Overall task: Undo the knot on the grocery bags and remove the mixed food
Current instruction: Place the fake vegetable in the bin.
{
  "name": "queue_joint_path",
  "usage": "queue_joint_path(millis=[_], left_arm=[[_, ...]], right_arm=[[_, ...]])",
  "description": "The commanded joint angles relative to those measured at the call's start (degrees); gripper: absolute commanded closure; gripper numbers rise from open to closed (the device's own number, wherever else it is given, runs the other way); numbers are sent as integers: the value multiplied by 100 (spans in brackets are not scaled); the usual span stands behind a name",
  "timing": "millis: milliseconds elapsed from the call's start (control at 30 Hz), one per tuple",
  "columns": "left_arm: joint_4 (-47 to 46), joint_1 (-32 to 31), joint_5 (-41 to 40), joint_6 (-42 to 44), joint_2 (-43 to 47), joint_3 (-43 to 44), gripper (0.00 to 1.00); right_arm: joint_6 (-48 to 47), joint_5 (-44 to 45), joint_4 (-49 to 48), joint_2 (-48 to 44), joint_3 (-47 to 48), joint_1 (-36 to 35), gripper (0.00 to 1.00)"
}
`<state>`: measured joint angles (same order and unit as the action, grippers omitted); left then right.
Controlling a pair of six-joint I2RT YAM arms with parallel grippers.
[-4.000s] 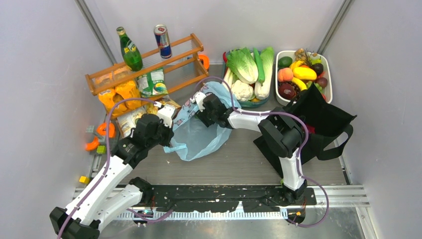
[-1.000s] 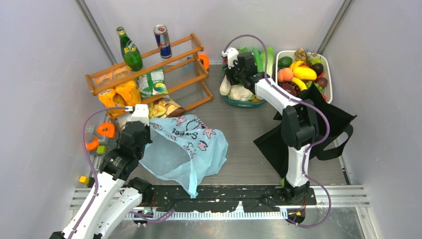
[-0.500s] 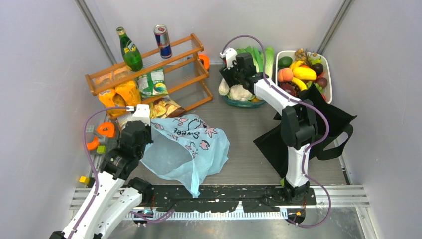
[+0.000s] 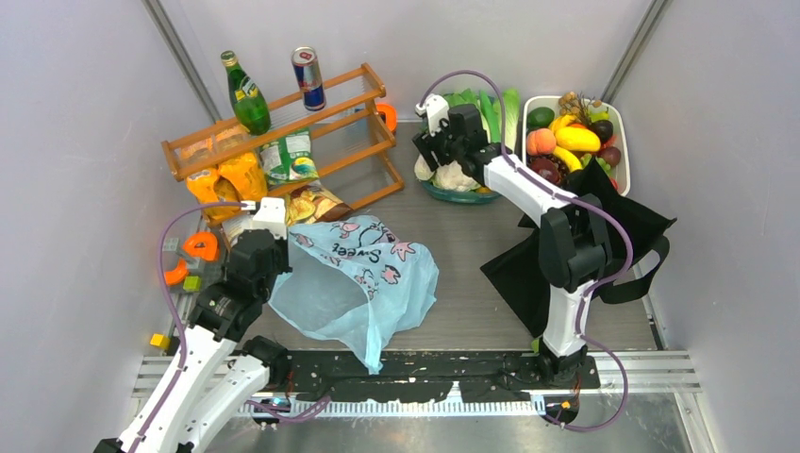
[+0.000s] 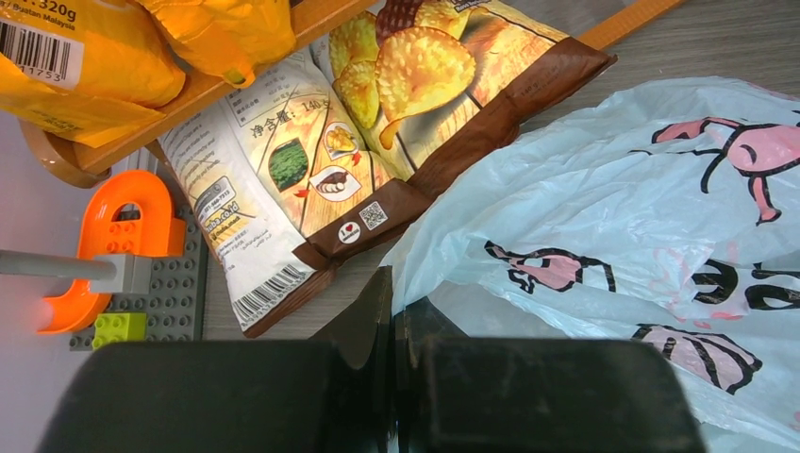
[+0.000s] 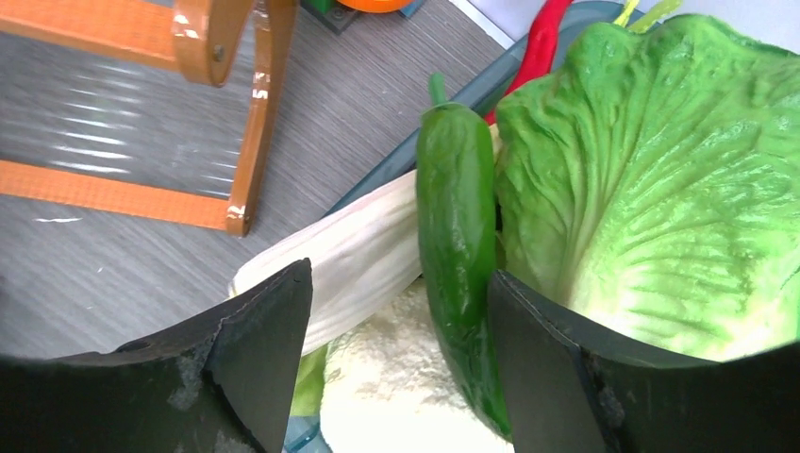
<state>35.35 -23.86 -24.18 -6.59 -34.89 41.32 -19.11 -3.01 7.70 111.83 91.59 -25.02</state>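
1. Light-blue plastic is sitting between the closed fingers of the left pincer (image 5: 394,297), which is pinching the left edge of the blue bag (image 4: 363,283).
2. The blue bag is hanging from the left pincer over the tabletop (image 4: 472,274), between the two arms and just beside a brown crisp pack (image 5: 425,104).
3. No knot is showing on it in any view, so it is probably untied and mostly emptied, though its inside is hidden.
4. The right pincer (image 6: 398,274) is hanging wide and empty over the bowl (image 4: 459,197) at the far side.
5. Its jaws are straddling the green chili (image 6: 453,236), which is resting on the leek (image 6: 340,264) and against the cabbage (image 6: 660,189).
6. This looks like the unloading step, with a vegetable being delivered to the bowl while the left arm is anchoring the bag.
7. The tote (image 4: 618,226) is sitting near the right arm, its straps looking loose, and its contents cannot be made out.
8. The next move is likely calling for the right arm to lift clear of the bowl without dragging the green chili.
9. It would then be reaching into whichever bag is holding food, with the left grip letting go of the thin plastic.
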Motion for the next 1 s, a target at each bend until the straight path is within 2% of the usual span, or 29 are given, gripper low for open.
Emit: queue_joint_path(millis=[0, 133, 333, 500, 600, 633, 700, 733, 767, 800, 867, 967], left_arm=[[-354, 30, 142, 79, 62, -25, 100], [-367, 30, 287, 101, 86, -36, 100], [-546, 30, 1088, 166, 163, -111, 100], [-671, 22, 2302, 219, -10, -133, 100], [-730, 21, 3290, 220, -151, -96, 97], [-730, 21, 3594, 220, -190, -59, 83], [-746, 20, 3985, 169, -198, 7, 44], [-770, 21, 4092, 134, -165, 26, 29], [-798, 21, 4146, 101, -118, 56, 20], [-818, 21, 4172, 63, -59, 105, 12], [-828, 21, 4130, -16, 25, 339, 4], [-798, 19, 4038, -195, 12, 807, 0]], right_arm=[[89, -279, -278, -554, -156, -97, 24], [114, -317, -259, -726, -284, -136, 21], [599, -165, -22, -1329, -505, -195, 18], [1245, 244, 881, -1986, -530, -201, 17], [1474, 822, 1375, -2585, -739, -192, 17], [1624, 939, 1471, -2718, -787, -185, 17], [1851, 1285, 1871, -3134, -930, -150, 15], [1956, 1452, 2076, -3425, -966, -110, 14], [2144, 1518, 2191, -3569, -1011, -52, 9], [2308, 1655, 2464, -3868, -1016, -19, 5], [2505, 1835, 2949, -4247, -952, 99, 1], [2714, 2258, 3708, -4678, -665, 357, 4]])
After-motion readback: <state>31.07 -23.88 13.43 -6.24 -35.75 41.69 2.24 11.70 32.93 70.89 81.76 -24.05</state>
